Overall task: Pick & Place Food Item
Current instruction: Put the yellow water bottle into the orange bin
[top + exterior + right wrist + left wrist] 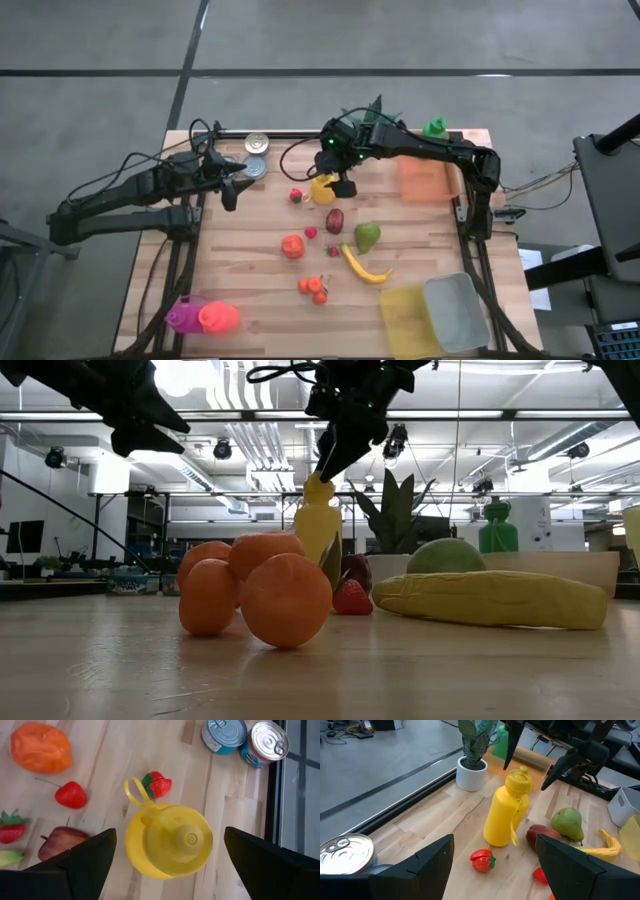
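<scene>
A yellow squeeze bottle (323,188) with a loop strap stands on its base near the table's middle, slightly tilted (505,812). My right gripper (338,183) hangs open right above it, pointing down, one finger on each side of the cap (185,837) with a gap showing on both sides (520,772). My left gripper (232,186) waits open over the table's left part, beside two cans (256,156), facing the bottle (495,840). In the low view the bottle (318,525) rises behind the oranges.
Around the bottle lie a small red fruit (296,195), a dark red apple (334,220), a pear (368,237), a banana (365,265), an orange pepper (292,246) and small oranges (315,290). A potted plant (375,105) stands at the far edge. Yellow and grey bins (440,315) sit near right.
</scene>
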`<state>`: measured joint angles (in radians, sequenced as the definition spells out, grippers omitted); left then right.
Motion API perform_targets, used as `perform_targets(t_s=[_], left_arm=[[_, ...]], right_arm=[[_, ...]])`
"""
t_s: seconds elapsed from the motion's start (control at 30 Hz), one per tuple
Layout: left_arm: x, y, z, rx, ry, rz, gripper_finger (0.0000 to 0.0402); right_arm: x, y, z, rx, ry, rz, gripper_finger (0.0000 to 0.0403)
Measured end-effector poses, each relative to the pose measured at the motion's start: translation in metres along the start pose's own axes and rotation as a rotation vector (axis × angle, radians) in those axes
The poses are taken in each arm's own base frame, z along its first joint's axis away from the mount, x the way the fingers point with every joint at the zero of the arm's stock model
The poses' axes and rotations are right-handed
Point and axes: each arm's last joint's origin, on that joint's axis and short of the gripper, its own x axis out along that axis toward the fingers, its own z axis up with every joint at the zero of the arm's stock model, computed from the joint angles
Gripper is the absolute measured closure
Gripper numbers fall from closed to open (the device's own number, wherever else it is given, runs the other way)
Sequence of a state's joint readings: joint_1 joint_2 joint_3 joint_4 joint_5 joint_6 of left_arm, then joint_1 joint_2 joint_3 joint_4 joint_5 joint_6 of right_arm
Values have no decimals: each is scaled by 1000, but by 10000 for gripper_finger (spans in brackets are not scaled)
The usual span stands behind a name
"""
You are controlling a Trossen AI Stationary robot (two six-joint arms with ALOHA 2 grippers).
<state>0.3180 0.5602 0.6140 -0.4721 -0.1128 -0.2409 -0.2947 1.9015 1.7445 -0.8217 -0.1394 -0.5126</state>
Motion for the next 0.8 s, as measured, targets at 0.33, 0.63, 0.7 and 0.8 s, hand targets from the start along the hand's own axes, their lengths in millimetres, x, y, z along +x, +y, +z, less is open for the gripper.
perform_targets(t_s=[0.33, 0.63, 0.7, 0.8], left_arm=[[0, 0, 0, 0, 0, 0, 116], [0, 0, 0, 0, 0, 0, 116], [0, 0, 0, 0, 0, 0, 116], [0, 0, 0, 0, 0, 0, 116]], right_arm=[[13, 1, -6, 10, -17, -9, 35], [15, 1, -6, 16, -29, -15, 35], [15, 1, -6, 31, -29, -15, 35], [15, 1, -6, 35, -28, -15, 35]])
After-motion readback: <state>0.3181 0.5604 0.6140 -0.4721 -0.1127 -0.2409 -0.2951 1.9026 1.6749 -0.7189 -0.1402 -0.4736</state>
